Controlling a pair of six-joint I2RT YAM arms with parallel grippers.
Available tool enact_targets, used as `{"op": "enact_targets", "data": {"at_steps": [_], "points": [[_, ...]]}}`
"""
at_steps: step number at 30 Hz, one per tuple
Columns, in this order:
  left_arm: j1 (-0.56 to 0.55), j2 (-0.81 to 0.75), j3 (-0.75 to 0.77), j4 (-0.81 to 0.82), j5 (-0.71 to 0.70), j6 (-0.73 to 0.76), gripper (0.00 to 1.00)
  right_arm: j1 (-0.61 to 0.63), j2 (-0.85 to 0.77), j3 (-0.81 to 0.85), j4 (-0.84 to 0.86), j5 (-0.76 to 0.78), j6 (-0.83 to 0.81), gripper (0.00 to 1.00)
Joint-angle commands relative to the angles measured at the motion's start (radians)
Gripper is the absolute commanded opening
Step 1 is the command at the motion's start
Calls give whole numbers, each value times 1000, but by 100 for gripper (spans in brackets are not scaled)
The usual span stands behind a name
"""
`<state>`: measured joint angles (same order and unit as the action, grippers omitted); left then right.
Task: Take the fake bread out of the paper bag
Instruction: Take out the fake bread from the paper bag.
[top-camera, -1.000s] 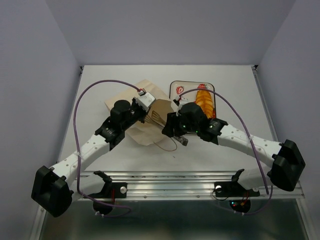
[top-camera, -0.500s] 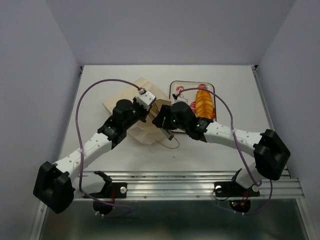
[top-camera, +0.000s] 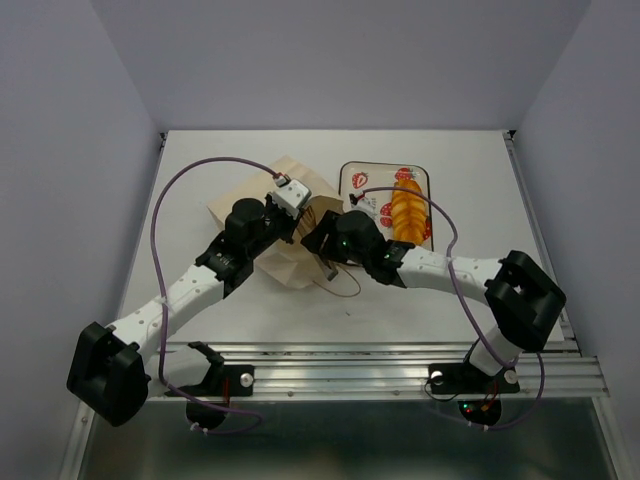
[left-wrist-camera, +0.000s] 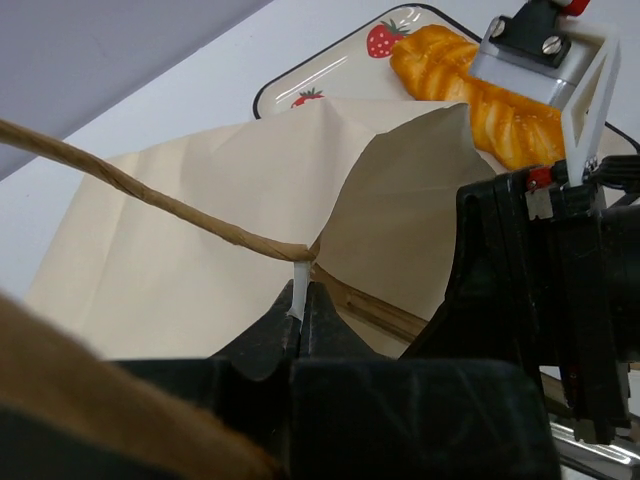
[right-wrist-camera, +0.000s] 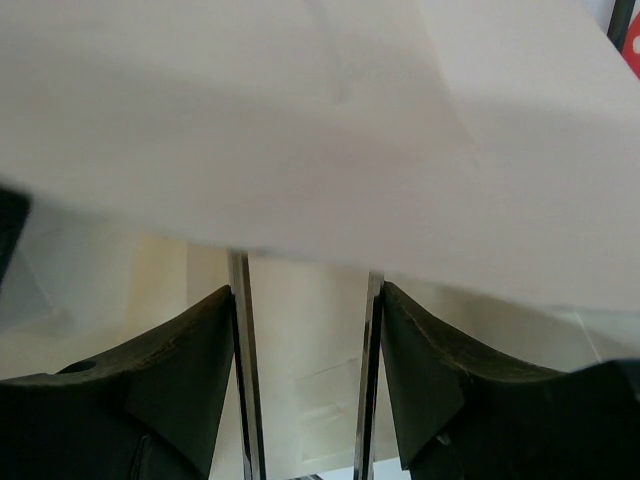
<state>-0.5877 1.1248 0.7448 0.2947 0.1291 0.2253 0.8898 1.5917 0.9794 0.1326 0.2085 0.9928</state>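
Observation:
The paper bag (top-camera: 262, 216) lies on its side left of centre, mouth facing right. My left gripper (top-camera: 299, 224) is shut on the upper rim of the mouth, by the cord handle (left-wrist-camera: 150, 198), and holds it open; the left wrist view shows the jaws (left-wrist-camera: 299, 298) pinched on the paper. My right gripper (top-camera: 318, 240) is open with its fingers reaching into the bag mouth. In the right wrist view it (right-wrist-camera: 305, 275) sees only cream paper (right-wrist-camera: 300, 130), no pastry. The long ridged loaf (top-camera: 405, 208) lies on the tray (top-camera: 352, 180). Both croissants are hidden.
The white strawberry-print tray (left-wrist-camera: 335, 80) sits right of the bag, with the loaf (left-wrist-camera: 470, 90) on it. A loose cord handle (top-camera: 338, 291) loops onto the table below the bag mouth. My right wrist (left-wrist-camera: 545, 300) crowds the bag opening.
My right arm has swung left from beside the tray, and its gripper has gone into the bag mouth. My left gripper has kept its hold on the bag rim.

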Motion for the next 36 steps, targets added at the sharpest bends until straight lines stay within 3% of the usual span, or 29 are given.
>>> {"op": "enact_targets", "data": {"at_steps": [1, 12, 23, 36], "points": [[-4, -3, 30, 69, -6, -35, 0, 18, 30, -13, 113, 42, 49, 62], [-3, -10, 16, 90, 17, -106, 0, 47, 86, -51, 296, 51, 61, 62], [-4, -74, -19, 101, 73, -126, 0, 47, 175, 30, 245, 60, 127, 64], [-8, -89, -50, 92, 213, -54, 0, 47, 211, -24, 519, -54, 76, 66]]}}
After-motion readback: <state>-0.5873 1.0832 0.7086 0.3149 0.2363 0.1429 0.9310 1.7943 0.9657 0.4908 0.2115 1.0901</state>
